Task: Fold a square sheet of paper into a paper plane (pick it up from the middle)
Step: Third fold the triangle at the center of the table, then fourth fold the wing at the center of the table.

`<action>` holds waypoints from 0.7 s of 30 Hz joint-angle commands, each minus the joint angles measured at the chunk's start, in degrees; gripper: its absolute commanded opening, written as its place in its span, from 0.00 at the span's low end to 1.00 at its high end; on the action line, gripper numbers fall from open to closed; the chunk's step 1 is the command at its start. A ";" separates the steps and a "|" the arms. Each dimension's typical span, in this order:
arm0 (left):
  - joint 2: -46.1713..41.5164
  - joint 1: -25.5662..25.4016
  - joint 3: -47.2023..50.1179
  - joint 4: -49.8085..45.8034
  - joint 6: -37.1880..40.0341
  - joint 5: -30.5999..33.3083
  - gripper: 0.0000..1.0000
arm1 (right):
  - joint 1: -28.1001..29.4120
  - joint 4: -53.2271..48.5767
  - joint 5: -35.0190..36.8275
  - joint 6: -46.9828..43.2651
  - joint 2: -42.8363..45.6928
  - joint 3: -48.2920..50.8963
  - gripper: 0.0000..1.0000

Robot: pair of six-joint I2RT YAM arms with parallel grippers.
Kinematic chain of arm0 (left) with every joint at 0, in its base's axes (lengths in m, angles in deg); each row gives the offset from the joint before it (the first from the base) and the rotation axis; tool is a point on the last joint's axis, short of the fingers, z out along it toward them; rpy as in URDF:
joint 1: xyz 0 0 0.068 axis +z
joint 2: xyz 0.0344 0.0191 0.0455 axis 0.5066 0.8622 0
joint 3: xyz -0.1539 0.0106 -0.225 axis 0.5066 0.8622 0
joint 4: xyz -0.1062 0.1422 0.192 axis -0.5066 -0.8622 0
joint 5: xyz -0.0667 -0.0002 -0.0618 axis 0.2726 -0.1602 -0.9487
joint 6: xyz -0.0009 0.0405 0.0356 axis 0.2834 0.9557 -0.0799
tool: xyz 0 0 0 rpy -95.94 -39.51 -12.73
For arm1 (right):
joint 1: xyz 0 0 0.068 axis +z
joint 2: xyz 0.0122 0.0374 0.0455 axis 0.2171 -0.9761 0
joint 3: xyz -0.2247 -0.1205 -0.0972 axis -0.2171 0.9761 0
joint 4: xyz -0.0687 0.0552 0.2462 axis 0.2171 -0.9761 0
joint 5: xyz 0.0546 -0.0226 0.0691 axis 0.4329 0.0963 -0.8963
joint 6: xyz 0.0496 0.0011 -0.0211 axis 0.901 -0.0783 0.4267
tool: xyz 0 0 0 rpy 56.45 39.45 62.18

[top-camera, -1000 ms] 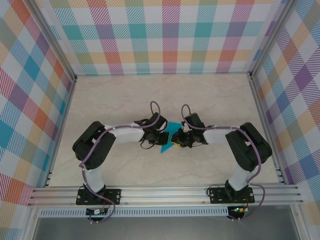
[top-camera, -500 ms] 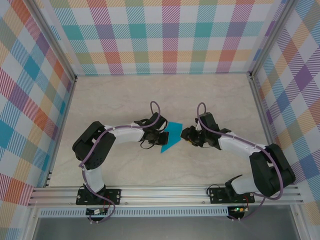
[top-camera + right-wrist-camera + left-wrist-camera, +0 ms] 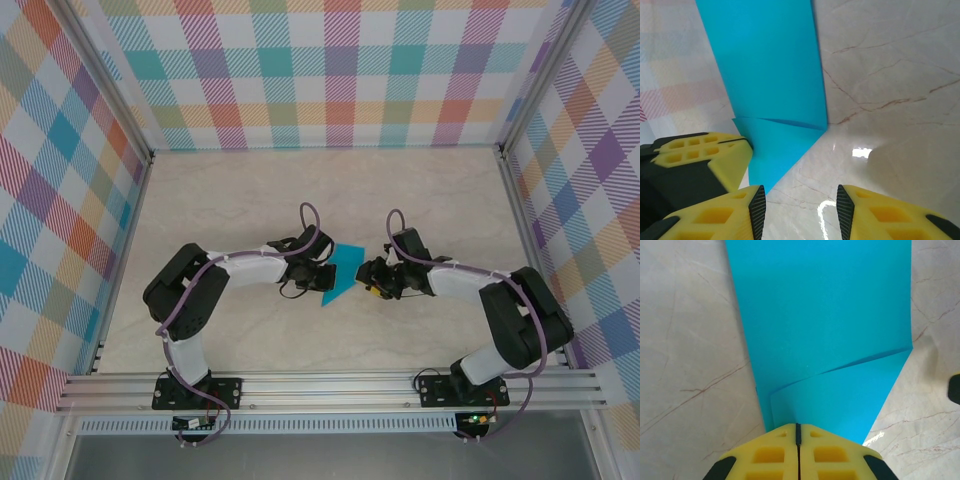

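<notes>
- Tabletop: folding appears mid-sequence; the next move likely needs the free jaws on the sheet's loose edge.
- Square sheet of paper, frame centre between both arms: teal, flat, one diagonal flap folded over.
- Left gripper: clenched, tips on that flap.
- Right gripper: released, empty, beside it.

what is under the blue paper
The marble table shows around the edges of the paper. The stretch directly beneath is covered, so nothing else can be made out there.
</notes>
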 commanded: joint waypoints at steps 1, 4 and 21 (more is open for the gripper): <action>-3.09 0.32 -0.85 -1.58 0.82 0.57 0.07 | -0.20 2.68 -2.17 0.57 -1.70 -1.73 0.45; -3.24 0.29 -1.27 -1.86 1.03 1.41 0.08 | -0.18 3.62 -3.17 0.46 -3.18 -2.40 0.45; -2.03 0.35 -1.65 -1.90 1.39 2.19 0.09 | -0.20 7.49 -6.69 -1.01 -8.99 -6.36 0.42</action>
